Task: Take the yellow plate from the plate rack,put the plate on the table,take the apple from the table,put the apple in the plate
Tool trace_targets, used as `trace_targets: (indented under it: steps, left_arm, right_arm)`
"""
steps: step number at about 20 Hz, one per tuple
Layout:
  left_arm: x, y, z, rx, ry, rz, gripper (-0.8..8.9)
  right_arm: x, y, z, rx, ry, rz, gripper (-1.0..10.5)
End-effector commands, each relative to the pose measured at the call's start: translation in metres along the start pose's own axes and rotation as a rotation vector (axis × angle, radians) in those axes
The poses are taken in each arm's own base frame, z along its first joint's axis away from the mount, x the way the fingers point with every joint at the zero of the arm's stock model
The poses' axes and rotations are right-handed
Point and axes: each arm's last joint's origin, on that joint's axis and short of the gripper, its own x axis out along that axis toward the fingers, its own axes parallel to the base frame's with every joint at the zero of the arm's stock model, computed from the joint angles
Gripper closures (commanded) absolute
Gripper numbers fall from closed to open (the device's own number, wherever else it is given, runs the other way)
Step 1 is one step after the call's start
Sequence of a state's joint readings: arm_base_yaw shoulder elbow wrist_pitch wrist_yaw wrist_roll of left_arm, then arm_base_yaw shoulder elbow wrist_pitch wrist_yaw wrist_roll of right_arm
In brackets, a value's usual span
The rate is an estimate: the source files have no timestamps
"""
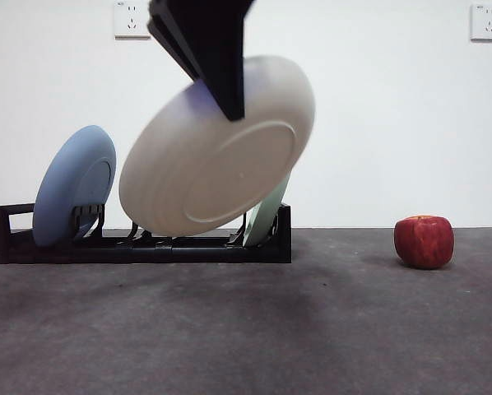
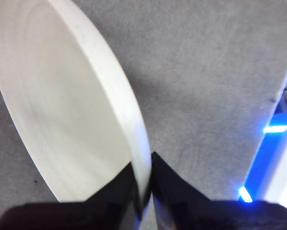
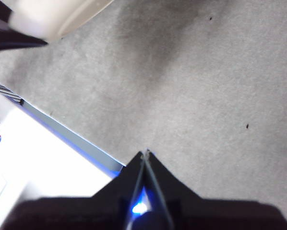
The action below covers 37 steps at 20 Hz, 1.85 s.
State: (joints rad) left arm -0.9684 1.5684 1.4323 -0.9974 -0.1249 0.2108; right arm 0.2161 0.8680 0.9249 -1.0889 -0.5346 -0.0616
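Front view: the left gripper [image 1: 228, 105] comes in from the top edge, big and dark, with its two black jaws clamped on the upper rim of the cream, matte, round shallow plate [image 1: 217, 148]. That yellow plate hangs tilted in the air, ringed underside facing the camera, its lowest edge just above the long low black plate rack [image 1: 147, 245], and I cannot tell whether the two touch. The rack sits toward the left end of the dark grey, rough, speckled table [image 1: 254, 329], loop handle at its far-left end. A round blue plate [image 1: 73, 185] stands leaning in the slots near the handle, and a pale green plate [image 1: 266, 214] peeks out behind the lifted one at the rack's other end. Over toward the right edge of the table, well apart from the rack, the dark red, blocky apple [image 1: 424, 241] sits alone, yellowish top up.

Left wrist view: the left gripper [image 2: 144, 191] has the plate's rim [image 2: 66, 110] pinched edge-on between its jaws, grey table underneath.

Right wrist view: the right gripper [image 3: 146, 160] hangs over bare table, jaws pressed together with nothing between them; a blurred cream edge of the plate [image 3: 57, 14] shows at one corner.
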Motion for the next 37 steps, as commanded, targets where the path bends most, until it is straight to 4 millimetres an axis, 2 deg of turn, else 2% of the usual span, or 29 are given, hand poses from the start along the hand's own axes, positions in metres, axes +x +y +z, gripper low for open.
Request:
trace_targets:
  steps: [1, 4, 8, 13, 15, 16, 17, 19, 20, 23, 25, 26, 28, 30, 31, 32, 34, 37]
  left_arm:
    - [0.024, -0.014, 0.005, 0.029, 0.075, 0.024, 8.22]
    - [0.052, -0.028, 0.007, 0.049, 0.182, 0.005, 8.22]
    - [0.082, -0.042, 0.005, 0.086, 0.314, 0.084, 8.22]
    - [0.099, -0.064, 0.001, 0.152, 0.404, 0.061, 8.22]
    - [0.098, -0.071, -0.001, 0.180, 0.435, 0.052, 8.08]
    - [0.097, -0.075, -0.002, 0.187, 0.439, 0.051, 7.65]
    - [0.095, -0.076, -0.002, 0.178, 0.441, 0.053, 6.37]
    - [0.092, -0.075, -0.002, 0.154, 0.432, 0.058, 2.43]
    - [0.091, -0.075, -0.001, 0.145, 0.427, 0.059, 1.49]
    - [0.084, -0.074, -0.002, 0.138, 0.417, 0.034, 1.49]
    - [0.070, -0.074, -0.002, 0.117, 0.407, -0.058, 1.49]
    - [0.060, -0.073, -0.002, 0.102, 0.395, -0.114, 1.49]
    - [0.036, -0.071, -0.003, 0.071, 0.338, -0.206, 1.54]
    - [0.008, -0.068, -0.006, 0.029, 0.256, -0.261, 1.84]
    - [-0.007, -0.065, -0.009, 0.013, 0.211, -0.276, 3.02]
    - [-0.023, -0.062, -0.013, -0.006, 0.163, -0.286, 4.64]
    - [-0.054, -0.056, -0.022, -0.056, 0.068, -0.290, 7.99]
    - [-0.096, -0.048, -0.042, -0.105, -0.065, -0.291, 8.18]
  right_arm:
    - [-0.001, 0.001, 0.000, -0.018, 0.004, 0.001, 9.5]
    - [-0.001, 0.001, -0.001, -0.015, 0.010, 0.001, 9.5]
    - [-0.001, 0.001, 0.000, -0.020, 0.006, 0.000, 9.5]
    - [-0.001, 0.000, 0.000, -0.042, 0.007, -0.010, 9.5]
    - [-0.001, 0.000, 0.000, -0.044, 0.007, -0.010, 9.5]
    - [-0.001, 0.000, 0.000, -0.044, 0.008, -0.011, 9.5]
    - [-0.001, 0.000, 0.000, -0.044, 0.007, -0.011, 9.5]
    - [-0.001, 0.000, 0.000, -0.046, 0.004, -0.011, 9.5]
    - [-0.001, 0.000, 0.001, -0.050, -0.003, -0.012, 9.5]
    - [-0.001, -0.001, 0.005, -0.054, -0.038, -0.042, 9.4]
    - [0.001, -0.005, 0.011, -0.008, -0.068, -0.118, 9.4]
    - [0.004, -0.007, 0.015, 0.003, -0.083, -0.138, 9.0]
    - [0.011, -0.013, 0.025, 0.037, -0.115, -0.165, 6.4]
    - [0.022, -0.021, 0.037, 0.100, -0.135, -0.205, 3.0]
    - [0.028, -0.026, 0.043, 0.134, -0.144, -0.232, 1.7]
    - [0.035, -0.032, 0.048, 0.160, -0.147, -0.260, 1.1]
    - [0.050, -0.043, 0.058, 0.168, -0.138, -0.311, 0.9]
    - [0.071, -0.058, 0.076, 0.180, -0.115, -0.353, 0.9]
